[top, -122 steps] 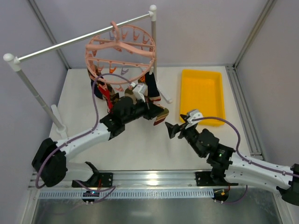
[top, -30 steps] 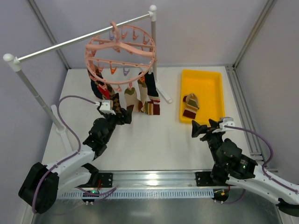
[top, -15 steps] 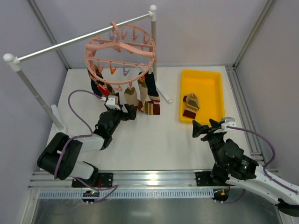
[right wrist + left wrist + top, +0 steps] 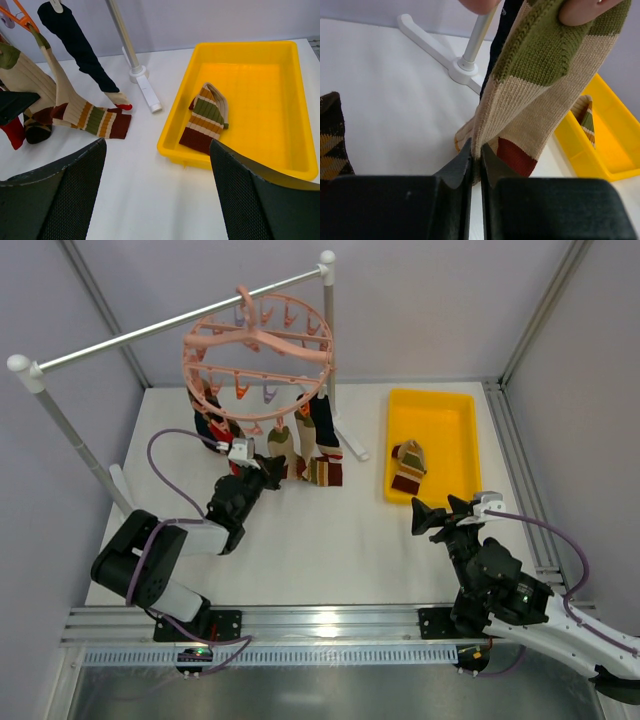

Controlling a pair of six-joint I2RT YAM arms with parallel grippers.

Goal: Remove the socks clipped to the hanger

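— What's shifted in the last half second?

— The left arm has pushed a little further forward, and its left claw (image 4: 476, 150), spread wide a moment ago, has come together. The right arm hasn't moved.

— What is it gripping?

— The lower edge of a tan and olive sock (image 4: 540, 75) with a red toe. The jaws are pressed nearly flat with the knit pinched between them.

— And that sock is still hung up?

— Yes, it hangs with the other socks (image 4: 300, 455) from clips under the pink hanger (image 4: 257, 340), which hooks over the grey rail (image 4: 180, 325).

— Further right?

— A yellow tray (image 4: 260, 90) sits on the tabletop (image 4: 330, 550). One striped sock (image 4: 205, 117) lies folded in its near left part.

— The other arm?

— The right claw (image 4: 437, 515) sits just in front of the tray, jaws spread wide, holding and touching nothing.
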